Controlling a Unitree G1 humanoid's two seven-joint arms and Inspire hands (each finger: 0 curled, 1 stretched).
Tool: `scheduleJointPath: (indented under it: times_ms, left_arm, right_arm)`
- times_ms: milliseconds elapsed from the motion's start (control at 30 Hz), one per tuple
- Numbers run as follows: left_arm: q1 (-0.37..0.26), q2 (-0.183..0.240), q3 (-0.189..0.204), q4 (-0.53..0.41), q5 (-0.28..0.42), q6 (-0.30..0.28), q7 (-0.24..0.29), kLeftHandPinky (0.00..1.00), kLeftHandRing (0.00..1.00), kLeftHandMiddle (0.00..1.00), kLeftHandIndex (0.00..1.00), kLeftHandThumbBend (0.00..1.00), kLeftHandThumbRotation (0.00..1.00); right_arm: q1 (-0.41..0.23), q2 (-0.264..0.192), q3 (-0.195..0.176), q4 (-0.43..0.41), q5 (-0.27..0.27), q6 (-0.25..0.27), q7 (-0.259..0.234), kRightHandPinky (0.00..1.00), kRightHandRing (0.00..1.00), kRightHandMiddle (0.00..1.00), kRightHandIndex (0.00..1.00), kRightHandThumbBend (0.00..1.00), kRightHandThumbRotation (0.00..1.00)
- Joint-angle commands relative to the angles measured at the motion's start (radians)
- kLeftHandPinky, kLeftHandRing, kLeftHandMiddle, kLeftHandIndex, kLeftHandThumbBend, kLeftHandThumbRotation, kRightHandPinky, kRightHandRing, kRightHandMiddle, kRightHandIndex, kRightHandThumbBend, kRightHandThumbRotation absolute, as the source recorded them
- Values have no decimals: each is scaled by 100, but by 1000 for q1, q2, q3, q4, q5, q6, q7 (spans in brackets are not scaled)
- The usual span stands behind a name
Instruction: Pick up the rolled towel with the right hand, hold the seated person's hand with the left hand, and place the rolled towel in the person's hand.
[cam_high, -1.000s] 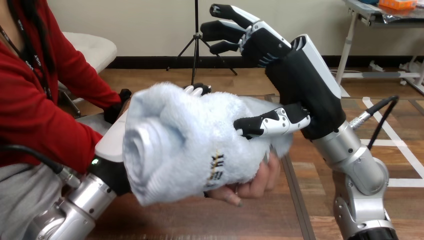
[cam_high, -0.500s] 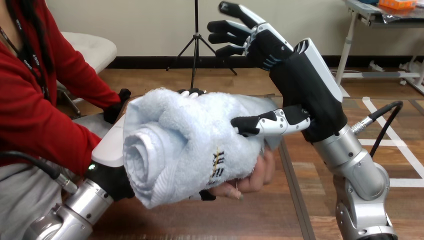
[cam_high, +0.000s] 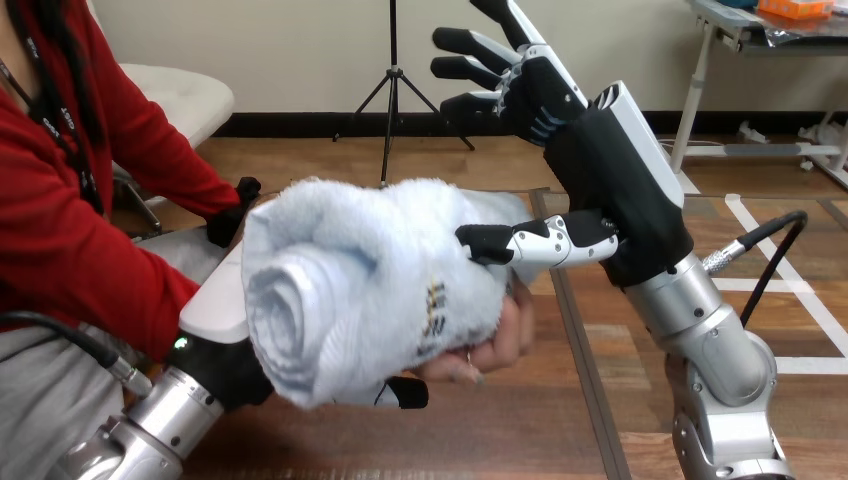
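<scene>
R hand (cam_high: 600, 170) is spread wide, fingers pointing left and slightly up, only the thumb tip touching the rolled towel (cam_high: 370, 280) at its right end. Towel lies across the person's hand (cam_high: 490, 345), whose fingers curl up under it. L hand (cam_high: 215, 300) sits beneath at left; can't tell its grip. I'd lift R straight off w/o dragging the roll, L steady.

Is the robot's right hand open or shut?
Open: the right hand holds its fingers straight, above the rolled towel; its thumb is straight too.
</scene>
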Motion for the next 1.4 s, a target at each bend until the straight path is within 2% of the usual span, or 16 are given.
scheduleJointPath:
  times_ms: [0, 433, 867, 1367]
  left_arm:
    - [-26, -2, 29, -44, 7, 8, 24, 100, 100, 100, 100, 100, 77]
    - [-18, -4, 23, -55, 26, 38, 21, 100, 100, 100, 100, 100, 80]
    - [-20, -8, 16, -36, 50, 31, 50, 100, 100, 100, 100, 100, 83]
    - [-19, -9, 10, -29, 55, 40, 50, 100, 100, 100, 100, 100, 87]
  right_arm:
    - [-14, -3, 5, -46, -3, 8, -22, 75, 87, 91, 100, 100, 48]
    - [-3, -3, 9, -49, -13, 17, -34, 75, 87, 91, 100, 100, 51]
    - [13, -4, 10, -68, -21, 43, -40, 77, 88, 92, 100, 100, 55]
    - [27, -4, 13, -84, -19, 65, -38, 78, 89, 93, 100, 100, 56]
